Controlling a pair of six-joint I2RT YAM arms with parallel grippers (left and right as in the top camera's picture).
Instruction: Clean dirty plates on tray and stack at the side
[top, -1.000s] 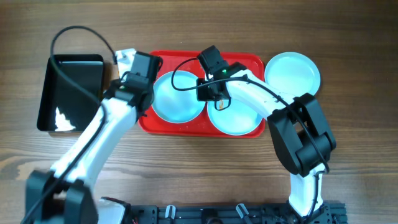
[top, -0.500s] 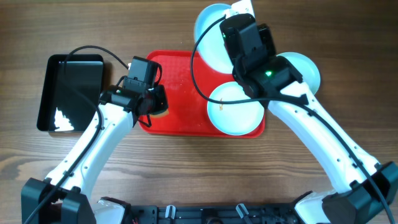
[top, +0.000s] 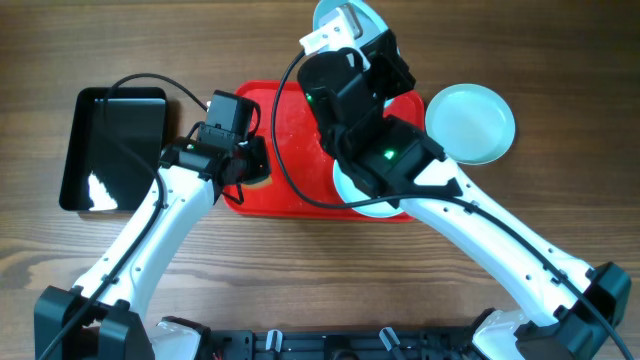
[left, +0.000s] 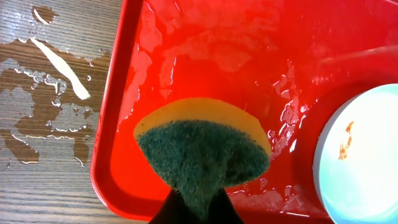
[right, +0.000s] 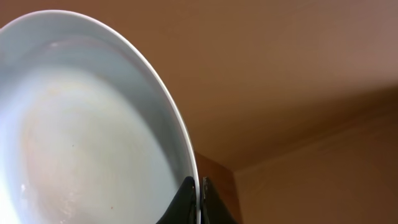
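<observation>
**Student:** Where do the three plates lie in the overhead view?

**Instructor:** One plate (top: 470, 122) lies flat on the wooden table (top: 560, 60), just off the red tray (left: 211, 37) at its 3 o'clock side. A second plate (left: 367, 168), marked with a small orange-brown smudge (left: 344, 142), sits on the tray toward 4 o'clock. The right arm hides most of it from overhead. The third plate (right: 87, 124) is in the air above the tray's 12 o'clock edge, tipped on its side.

**Student:** What holds that third plate?

**Instructor:** The right gripper (right: 198, 198). Its two fingers are closed on the plate's rim, one on each face.

**Student:** And the other arm?

**Instructor:** The left gripper (left: 195, 208) pinches a sponge (left: 202, 146), yellow with a dark green scouring face. The sponge is over the tray's wet floor, near its 8 o'clock corner. Whether the sponge touches the tray cannot be told.

**Student:** What else is on the table?

**Instructor:** A black tray (top: 110, 150) lies at 9 o'clock of the red tray, apart from it. In the left wrist view, water (left: 56, 118) is spread on the wood just outside the red rim.
</observation>
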